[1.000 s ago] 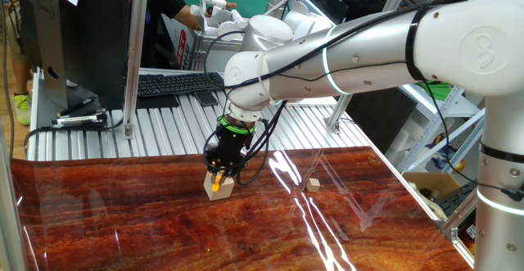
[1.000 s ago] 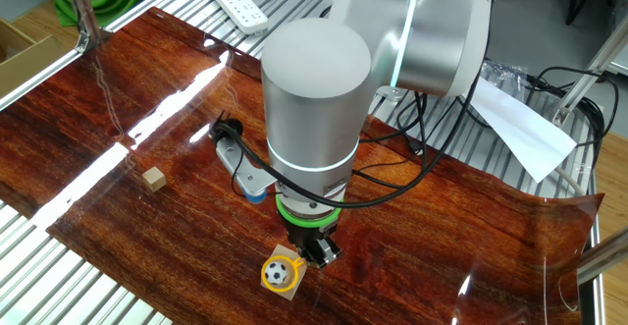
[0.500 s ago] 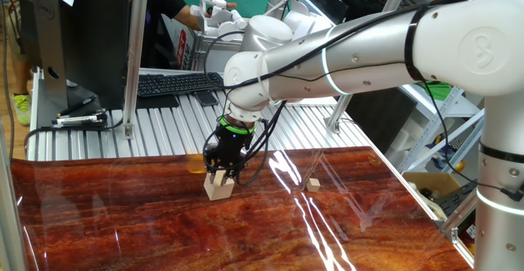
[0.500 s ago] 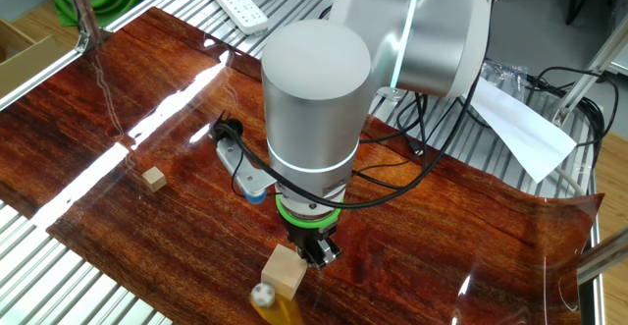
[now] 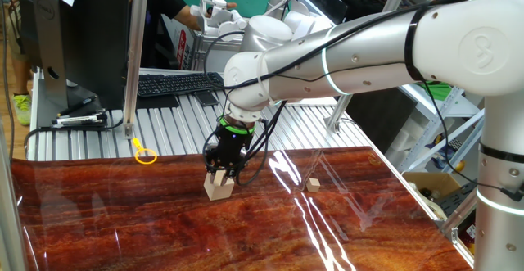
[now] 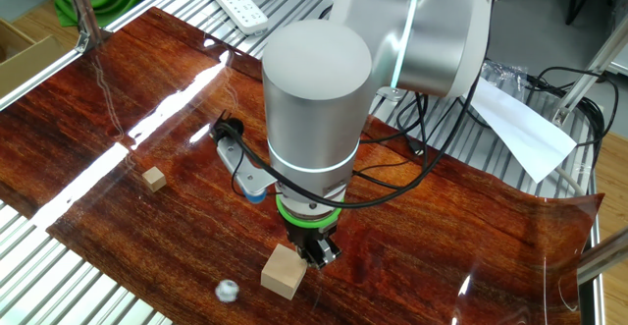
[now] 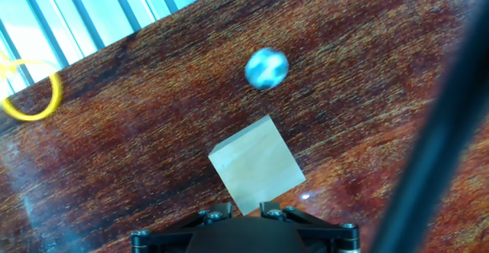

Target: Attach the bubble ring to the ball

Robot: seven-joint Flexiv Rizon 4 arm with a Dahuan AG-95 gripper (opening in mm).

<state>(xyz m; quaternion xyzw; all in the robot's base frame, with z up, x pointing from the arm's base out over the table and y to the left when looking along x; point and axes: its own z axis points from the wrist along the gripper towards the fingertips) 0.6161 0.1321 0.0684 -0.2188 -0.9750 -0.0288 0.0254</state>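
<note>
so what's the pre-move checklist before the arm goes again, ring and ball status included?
1. Bubble ring on the ball: not ok, they lie apart.
2. Ring within the wooden mat: not ok, it lies at the mat's edge by the metal slats.
3. Ball at rest: cannot tell, it looks blurred in the hand view.
4. Claw empty: ok, nothing shows between its fingers.
5. Large wooden cube upright under the claw: ok, top bare.
6. Small cube out of the way: ok.
</note>
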